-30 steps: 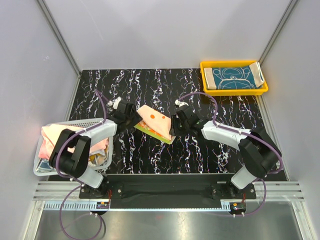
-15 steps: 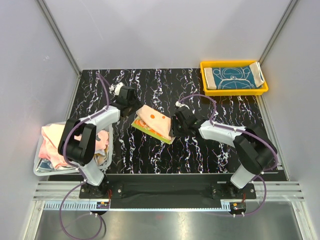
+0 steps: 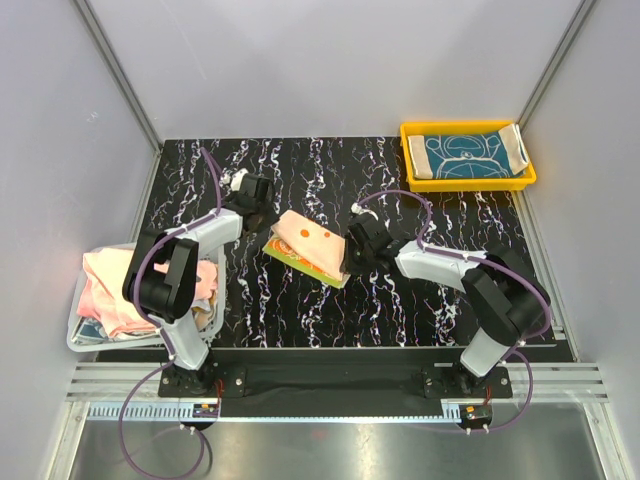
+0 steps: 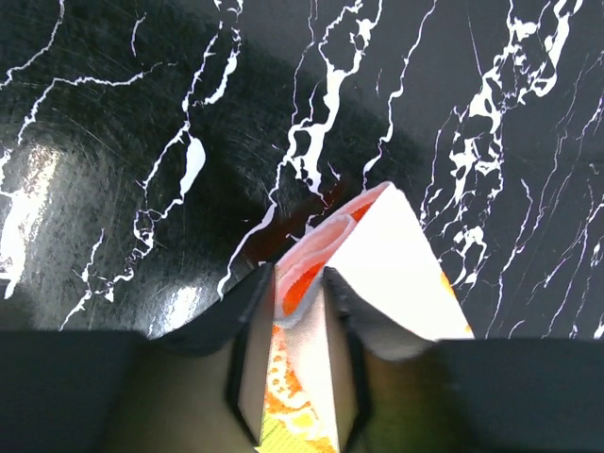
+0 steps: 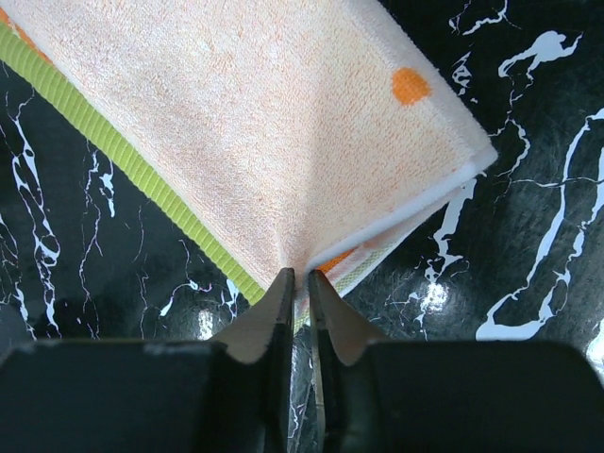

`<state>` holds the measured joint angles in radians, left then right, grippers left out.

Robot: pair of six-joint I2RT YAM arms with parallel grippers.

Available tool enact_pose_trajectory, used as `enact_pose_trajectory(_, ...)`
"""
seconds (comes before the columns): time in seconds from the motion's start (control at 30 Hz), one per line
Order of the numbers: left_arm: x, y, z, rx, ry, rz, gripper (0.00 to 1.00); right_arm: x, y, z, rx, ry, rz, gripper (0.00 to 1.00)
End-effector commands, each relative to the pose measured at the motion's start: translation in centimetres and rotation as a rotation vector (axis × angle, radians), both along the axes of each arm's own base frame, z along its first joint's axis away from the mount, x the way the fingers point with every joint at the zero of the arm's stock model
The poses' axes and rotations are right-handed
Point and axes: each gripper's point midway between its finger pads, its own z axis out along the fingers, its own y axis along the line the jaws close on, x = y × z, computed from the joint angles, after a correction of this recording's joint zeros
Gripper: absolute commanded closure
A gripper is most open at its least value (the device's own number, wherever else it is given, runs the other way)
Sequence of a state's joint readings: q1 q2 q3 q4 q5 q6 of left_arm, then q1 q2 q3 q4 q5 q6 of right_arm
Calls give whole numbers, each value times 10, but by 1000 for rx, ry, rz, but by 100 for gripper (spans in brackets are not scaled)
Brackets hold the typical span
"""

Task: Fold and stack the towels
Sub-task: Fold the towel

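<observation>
Black fingers of the left gripper (image 4: 297, 283) are pinched on a rolled corner of the orange-and-cream towel (image 4: 387, 283), with cloth bunched between the pads. The right gripper (image 5: 300, 283) is nipped almost closed on the opposite edge of that towel and catches the layers right at its tips. Between the two, the towel lies partly folded near the middle of the worktop (image 3: 400, 310), a little toward the left edge. A green-striped layer shows under the peach one.

We judge the step in hand to be a fold or a squaring-up of this towel. To do it well we would move both arms together at one height, so the cloth is taut without being pulled out of the right gripper's thin hold. We would lay the upper edge flush on the lower one and set it down on the surface before letting go. Then we would open both jaws and lift straight up so nothing drags. The main risk is a layer slipping out on the right.

Farther out, a folded teal towel (image 3: 465, 155) lies in the yellow tray (image 3: 470, 184) at the far right corner, where we expect the stack to go. In the white mesh basket (image 3: 75, 340) at the near left corner lie pale pink towels (image 3: 100, 280).

We can read no brand, label or writing anywhere. The prints are dots, stripes, orange-and-white swirls and line drawing only.
</observation>
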<state>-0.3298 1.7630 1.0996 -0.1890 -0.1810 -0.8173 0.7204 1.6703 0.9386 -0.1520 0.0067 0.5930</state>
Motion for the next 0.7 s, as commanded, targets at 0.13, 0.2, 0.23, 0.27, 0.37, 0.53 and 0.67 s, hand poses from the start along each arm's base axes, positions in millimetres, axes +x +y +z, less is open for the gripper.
enact_pose_trajectory(0.13,18,4,25,5,-90,-1,88,6,12,30,68,-63,0,86)
enact_pose_trajectory(0.2,18,3,29,4,-102,-4,95,5,12,36,76,-72,4,85)
enact_pose_trajectory(0.23,18,3,31,5,-109,-10,97,5,12,38,80,-75,7,86)
enact_pose_trajectory(0.27,18,4,32,4,-110,-9,100,4,13,43,90,-82,7,85)
enact_pose_trajectory(0.37,16,7,31,8,-105,-3,100,4,11,49,96,-91,6,85)
enact_pose_trajectory(0.53,11,10,29,11,-97,0,83,2,11,48,95,-90,8,86)
enact_pose_trajectory(0.67,10,6,25,-3,-93,-21,68,1,11,45,94,-83,6,86)
